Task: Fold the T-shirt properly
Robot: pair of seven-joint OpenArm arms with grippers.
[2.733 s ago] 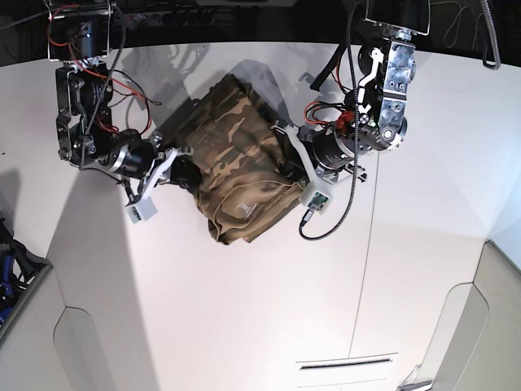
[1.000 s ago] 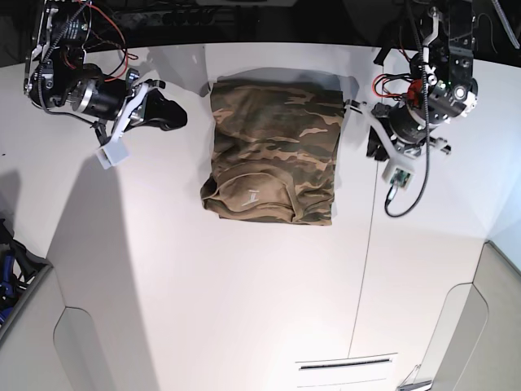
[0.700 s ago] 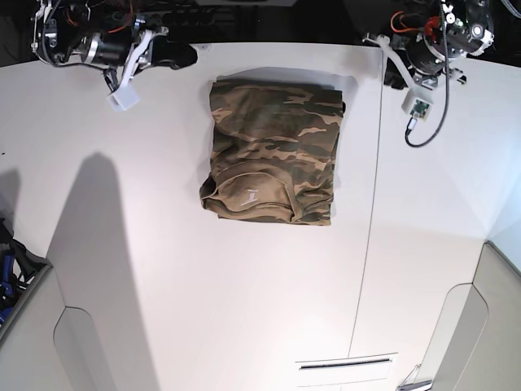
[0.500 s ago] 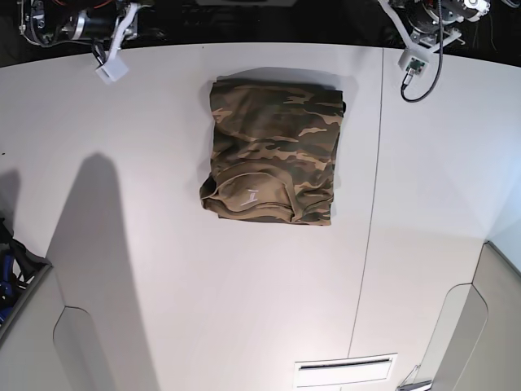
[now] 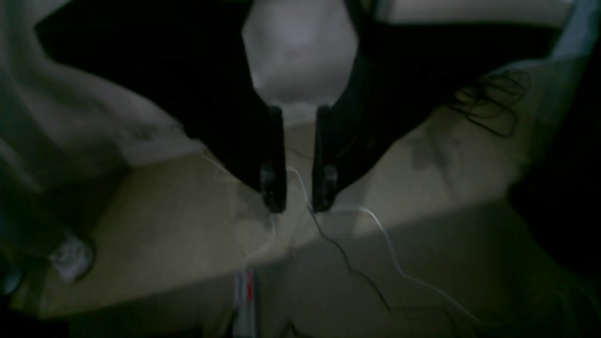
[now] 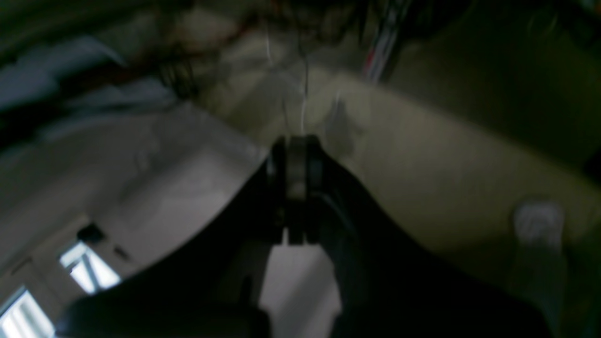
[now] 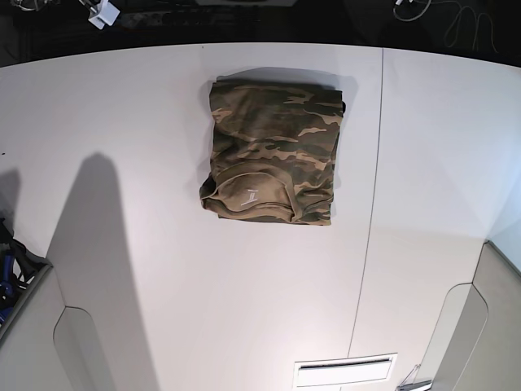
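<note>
The T-shirt [image 7: 273,151], in brown, tan and olive camouflage, lies folded into a compact rectangle on the white table [image 7: 163,269], near its far edge. Its collar side faces the front. Neither gripper is near it, and both arms are raised out of the base view. In the left wrist view my left gripper [image 5: 297,204] holds its dark fingers a narrow gap apart, with nothing between them. My right gripper [image 6: 296,145] has its fingers pressed together and holds nothing. Both wrist views are dim and blurred, showing floor and cables and no shirt.
A thin seam [image 7: 374,204] runs front to back across the table, right of the shirt. A blue object [image 7: 8,265] sits at the left edge. Grey panels stand at the front corners, with a slot [image 7: 346,371] near the front edge.
Both arms have pulled back from the shirt's sides, past the table's far edge and out of the base view. The shirt was turned square and lies still.
</note>
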